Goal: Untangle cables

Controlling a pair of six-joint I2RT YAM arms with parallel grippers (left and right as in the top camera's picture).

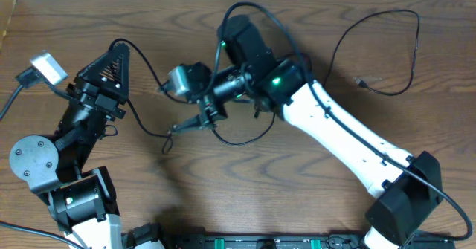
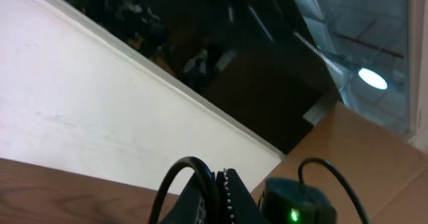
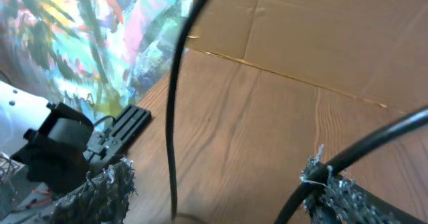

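Observation:
A thin black cable [image 1: 238, 141] leads from my left gripper [image 1: 119, 48] across the wooden table [image 1: 297, 204] and loops under the right arm. My left gripper [image 2: 219, 180] is shut on this cable [image 2: 175, 184], which arches out from between the jaws. My right gripper [image 1: 172, 108] hovers over the middle of the table. Seen in the right wrist view, that gripper [image 3: 214, 184] is open, its fingers wide apart. A thin black cable [image 3: 171, 117] hangs between them, touching neither. A thicker black cord [image 3: 361, 144] rests across the right finger [image 3: 334, 190]. A second thin black cable [image 1: 361, 80] lies loose at the back right, plug end inward.
The right arm's white link [image 1: 349, 141] crosses the table from the front right corner. The left arm's base [image 1: 174, 245] stands at the front left. A black rail [image 1: 260, 241] runs along the front edge. A cardboard wall [image 3: 321, 30] stands beyond the table.

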